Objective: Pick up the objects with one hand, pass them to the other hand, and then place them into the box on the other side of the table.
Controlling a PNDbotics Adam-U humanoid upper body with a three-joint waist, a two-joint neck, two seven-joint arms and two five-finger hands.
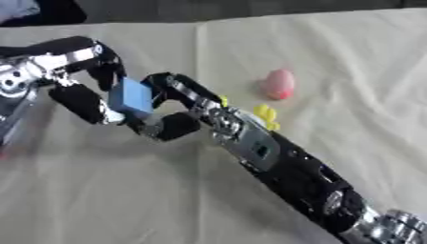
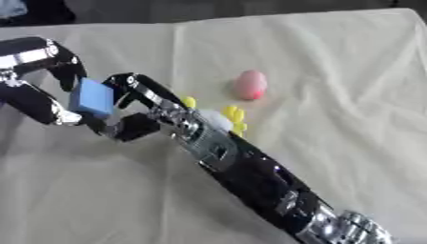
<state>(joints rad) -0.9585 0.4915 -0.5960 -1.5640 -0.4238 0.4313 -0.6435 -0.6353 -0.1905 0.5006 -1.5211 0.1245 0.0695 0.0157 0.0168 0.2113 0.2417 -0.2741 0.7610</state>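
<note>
The right robot hand [image 1: 171, 112] reaches diagonally across the tabletop [image 1: 350, 86] from the lower right, its fingers and thumb curled round the right side of a blue block [image 1: 131, 96]. The left robot hand [image 1: 79, 78] comes in from the left edge and closes on the same block from the other side, fingers curled over its top and under its lower left corner. The block thus sits between the two hands, touched by both and lifted off the cloth, its flat blue face turned toward the camera. This looks like the handover itself: which hand is giving and which is receiving I cannot tell.

Right of the block, well apart, lies a pink rounded object [image 1: 278, 84]. Nearer to the block, small yellow pieces [image 1: 267, 114] lie just beside the right forearm. No box shows in either view, and nothing but the block stands between the hands.
</note>
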